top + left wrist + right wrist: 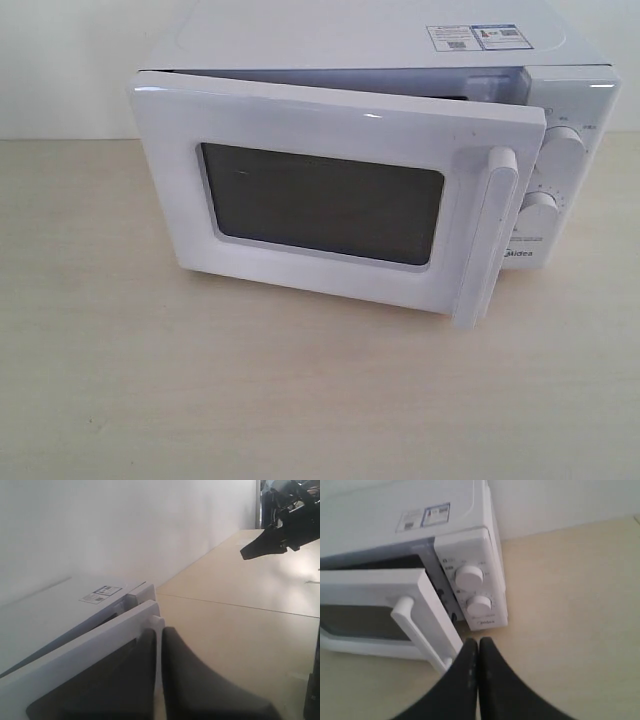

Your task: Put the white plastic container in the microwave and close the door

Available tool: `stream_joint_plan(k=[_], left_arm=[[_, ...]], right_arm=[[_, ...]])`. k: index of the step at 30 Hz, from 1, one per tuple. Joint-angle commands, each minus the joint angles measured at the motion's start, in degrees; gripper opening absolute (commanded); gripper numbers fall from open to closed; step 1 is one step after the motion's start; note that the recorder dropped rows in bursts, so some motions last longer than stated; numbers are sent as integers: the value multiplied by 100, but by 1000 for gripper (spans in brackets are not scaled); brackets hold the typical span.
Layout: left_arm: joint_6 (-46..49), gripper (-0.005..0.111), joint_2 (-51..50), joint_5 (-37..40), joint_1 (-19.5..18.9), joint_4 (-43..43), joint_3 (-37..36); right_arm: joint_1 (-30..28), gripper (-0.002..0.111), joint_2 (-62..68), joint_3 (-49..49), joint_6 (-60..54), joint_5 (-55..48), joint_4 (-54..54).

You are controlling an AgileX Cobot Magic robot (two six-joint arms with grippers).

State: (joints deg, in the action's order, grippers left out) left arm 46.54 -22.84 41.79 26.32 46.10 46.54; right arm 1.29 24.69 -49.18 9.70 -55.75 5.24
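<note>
Since the door (330,200) stands ajar, its handle (487,235) side well out from the microwave (300,40) body, the step in hand looks like the closing push. R gripper (478,642) hangs high above the table, well away from the handle, fingers pressed tight together w/ nothing between them, which suits a blunt pusher. Best to press the door's face close to the handle edge, not the hinge side, & drive square toward the body till it latches. Go steady so the oven doesn't skid on the table (150,400).

L gripper (160,635) sits up high, away from the door's outer face. One finger blends into the dark window (320,205), but the gripper is closed. The white plastic container shows in no view. It's prob. inside, behind the door, but that's unconfirmed, as the interior is hidden everywhere.
</note>
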Motion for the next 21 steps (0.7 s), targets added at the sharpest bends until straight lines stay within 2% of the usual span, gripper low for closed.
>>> stream_joint_plan(k=[1, 4, 8, 10, 11, 12, 14, 21], left_arm=[[-69, 4, 18, 176, 28, 63, -22], [-69, 4, 18, 154, 28, 63, -22], [-69, 4, 18, 154, 28, 63, -22], [-69, 4, 18, 154, 28, 63, -22], [-69, 4, 18, 154, 28, 63, -22], [-69, 4, 18, 154, 28, 63, -22], [-69, 4, 18, 140, 28, 63, -22], [-69, 4, 18, 115, 28, 123, -22]], right_arm=[[8, 0, 0, -66, 34, -138, 55], [8, 0, 0, -66, 34, 35, 163], [8, 0, 12, -66, -107, 1728, 306], [8, 0, 124, -66, -751, 2373, 1167], [8, 0, 280, -66, -1354, 2546, 2173], [8, 0, 571, -66, -2726, 2598, 3648], [8, 0, 1201, -76, -4929, 2427, 5766], [8, 0, 2314, 297, -6172, 1768, 7135]])
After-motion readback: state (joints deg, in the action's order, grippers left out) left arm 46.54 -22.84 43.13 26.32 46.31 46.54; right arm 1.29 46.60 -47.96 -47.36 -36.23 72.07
